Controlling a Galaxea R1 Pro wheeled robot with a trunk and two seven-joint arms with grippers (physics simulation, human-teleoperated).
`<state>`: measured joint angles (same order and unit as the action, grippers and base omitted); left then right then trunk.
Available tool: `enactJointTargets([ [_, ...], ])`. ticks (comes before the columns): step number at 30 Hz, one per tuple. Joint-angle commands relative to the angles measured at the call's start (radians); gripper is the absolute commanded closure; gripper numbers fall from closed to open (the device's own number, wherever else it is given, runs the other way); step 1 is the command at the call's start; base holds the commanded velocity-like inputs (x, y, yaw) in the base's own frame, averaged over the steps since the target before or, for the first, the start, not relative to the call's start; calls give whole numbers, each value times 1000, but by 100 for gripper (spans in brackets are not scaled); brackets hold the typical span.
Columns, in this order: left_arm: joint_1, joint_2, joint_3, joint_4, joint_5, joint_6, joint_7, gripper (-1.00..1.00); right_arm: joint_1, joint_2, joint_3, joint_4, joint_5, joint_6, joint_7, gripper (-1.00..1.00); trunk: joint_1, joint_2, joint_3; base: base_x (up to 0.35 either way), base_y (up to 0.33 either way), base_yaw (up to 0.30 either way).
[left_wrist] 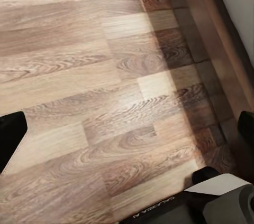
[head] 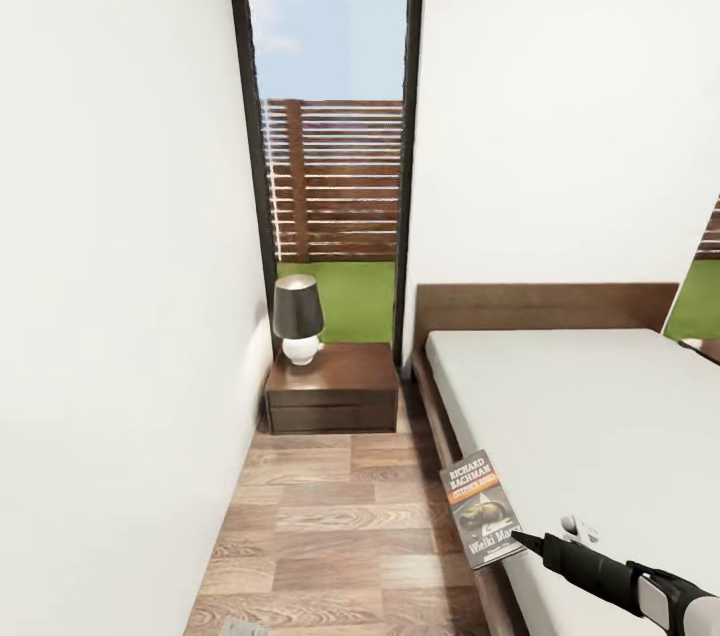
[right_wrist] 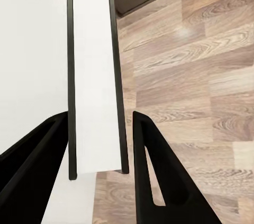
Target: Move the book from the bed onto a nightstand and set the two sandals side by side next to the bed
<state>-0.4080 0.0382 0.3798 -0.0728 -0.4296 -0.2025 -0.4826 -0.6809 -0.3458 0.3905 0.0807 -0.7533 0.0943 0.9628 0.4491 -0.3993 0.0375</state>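
Observation:
The book [head: 482, 508], a thin paperback with white "Richard Bachman" lettering and an orange band, hangs over the bed's left edge. My right gripper [head: 520, 544] is shut on its lower corner. In the right wrist view the book [right_wrist: 98, 76] stands edge-on, clamped between the two black fingers [right_wrist: 159, 182] of my right gripper [right_wrist: 98, 150]. The bed [head: 580, 416] has a dark wood frame and a pale mattress. A nightstand [head: 332, 386] stands against the far wall, left of the headboard. My left gripper [left_wrist: 127, 134] is open above bare plank floor. The two sandals are out of view.
A lamp [head: 298, 316] with a dark shade takes up the nightstand's left half. A narrow strip of wood floor [head: 320, 516] runs between the white left wall [head: 110, 316] and the bed. The bed frame [left_wrist: 201, 23] borders the floor in the left wrist view.

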Motion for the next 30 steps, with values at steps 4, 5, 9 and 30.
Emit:
enactJointTargets([
  [4,0,0,8,1,-11,-5,-2,-100,-1,0,-1,2,-12,10,5,100,1,-1,0,323,0,7],
  [5,0,0,8,1,-11,-5,-2,-100,-1,0,-1,2,-12,10,5,100,1,-1,0,322,0,2],
  [9,0,0,8,1,-11,-5,-2,-100,-1,0,-1,2,-11,10,5,100,1,-1,0,322,-6,1],
  [30,0,0,8,1,-11,-5,-2,-100,-1,0,-1,2,-11,10,5,100,1,-1,0,322,-14,0],
])
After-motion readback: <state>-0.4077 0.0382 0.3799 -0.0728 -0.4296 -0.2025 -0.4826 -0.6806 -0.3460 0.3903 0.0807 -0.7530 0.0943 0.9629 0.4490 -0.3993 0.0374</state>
